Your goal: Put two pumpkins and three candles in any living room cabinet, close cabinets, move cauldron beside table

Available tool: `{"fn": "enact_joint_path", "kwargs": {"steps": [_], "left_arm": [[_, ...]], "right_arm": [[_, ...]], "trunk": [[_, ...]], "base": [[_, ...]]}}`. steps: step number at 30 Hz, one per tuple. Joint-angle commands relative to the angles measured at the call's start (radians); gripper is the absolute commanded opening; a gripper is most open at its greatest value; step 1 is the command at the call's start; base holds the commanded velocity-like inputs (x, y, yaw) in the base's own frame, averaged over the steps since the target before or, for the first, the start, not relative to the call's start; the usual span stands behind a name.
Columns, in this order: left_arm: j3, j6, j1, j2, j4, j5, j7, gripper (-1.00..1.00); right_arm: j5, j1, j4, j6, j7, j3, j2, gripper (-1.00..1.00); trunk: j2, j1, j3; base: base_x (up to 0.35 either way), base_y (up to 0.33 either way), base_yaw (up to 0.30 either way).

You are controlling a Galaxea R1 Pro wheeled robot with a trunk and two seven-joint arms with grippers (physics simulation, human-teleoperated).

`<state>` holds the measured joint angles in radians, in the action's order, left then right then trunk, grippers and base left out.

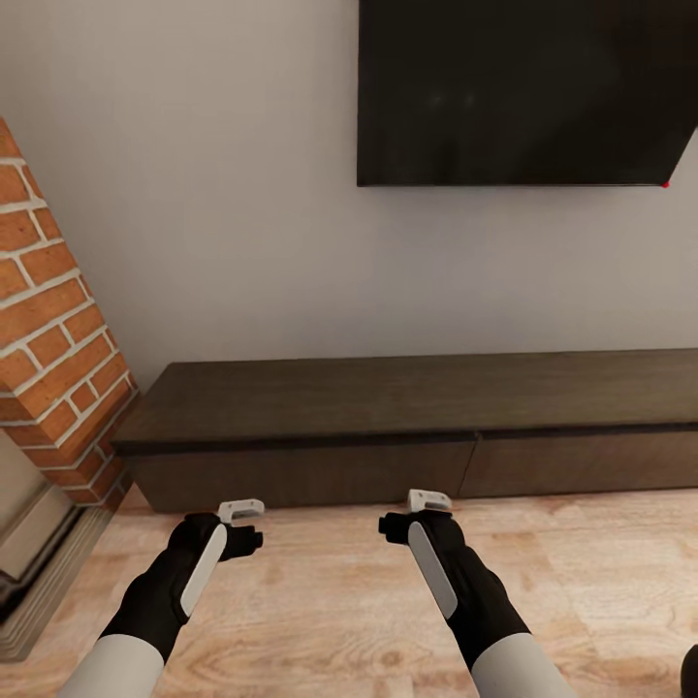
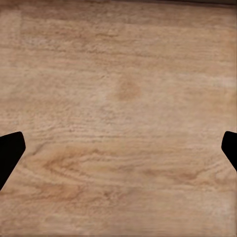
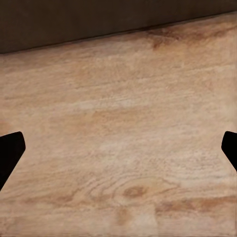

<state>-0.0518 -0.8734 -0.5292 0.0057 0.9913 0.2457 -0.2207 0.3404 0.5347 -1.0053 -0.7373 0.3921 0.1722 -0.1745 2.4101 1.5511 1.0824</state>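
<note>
The long, low dark-brown cabinet stands against the wall ahead, and both drawer fronts in view are shut. My left gripper and right gripper hang over the wooden floor just in front of it, pointing down. In each wrist view the two black fingertips sit at opposite edges, so the left gripper and the right gripper are open and empty. The cabinet's dark front shows just beyond the right gripper. The pumpkins, candles and cauldron are out of view.
A brick fireplace rises at the left, its hearth step reaching the floor beside my left arm. A black TV hangs on the wall above the cabinet. At the bottom right corner a dark shape is cut off by the frame.
</note>
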Motion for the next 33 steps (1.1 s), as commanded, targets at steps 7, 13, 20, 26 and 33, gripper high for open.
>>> {"fn": "enact_joint_path", "kwargs": {"steps": [7,13,20,26,33], "left_arm": [[-0.002,-0.045,0.0,0.0,0.0,0.011,-0.012,1.0],[-0.002,-0.05,0.0,0.0,0.0,0.011,-0.012,1.0],[-0.002,-0.049,0.0,0.0,0.0,0.01,-0.012,1.0],[-0.002,-0.049,0.0,0.0,0.0,0.01,-0.011,1.0],[-0.002,-0.05,0.0,0.0,0.0,0.01,-0.011,1.0]], "right_arm": [[0.007,0.001,-0.04,-0.11,0.011,-0.002,0.0,1.0],[0.008,0.001,-0.07,-0.174,0.011,-0.003,0.0,1.0],[0.009,0.001,-0.07,-0.182,0.011,-0.001,0.0,1.0],[0.009,0.001,-0.07,-0.182,0.01,0.0,0.0,1.0],[0.009,-0.001,-0.07,-0.182,0.009,0.001,0.0,1.0]], "trunk": [[-0.049,-0.027,-0.021],[-0.091,-0.05,-0.04],[-0.14,-0.077,-0.062],[-0.182,-0.1,-0.08],[-0.231,-0.127,-0.102]], "base": [[-0.04,0.0,0.0],[-0.153,0.0,0.0],[-0.092,0.0,0.0],[-0.07,0.0,0.0],[-0.004,0.0,-0.044]]}}
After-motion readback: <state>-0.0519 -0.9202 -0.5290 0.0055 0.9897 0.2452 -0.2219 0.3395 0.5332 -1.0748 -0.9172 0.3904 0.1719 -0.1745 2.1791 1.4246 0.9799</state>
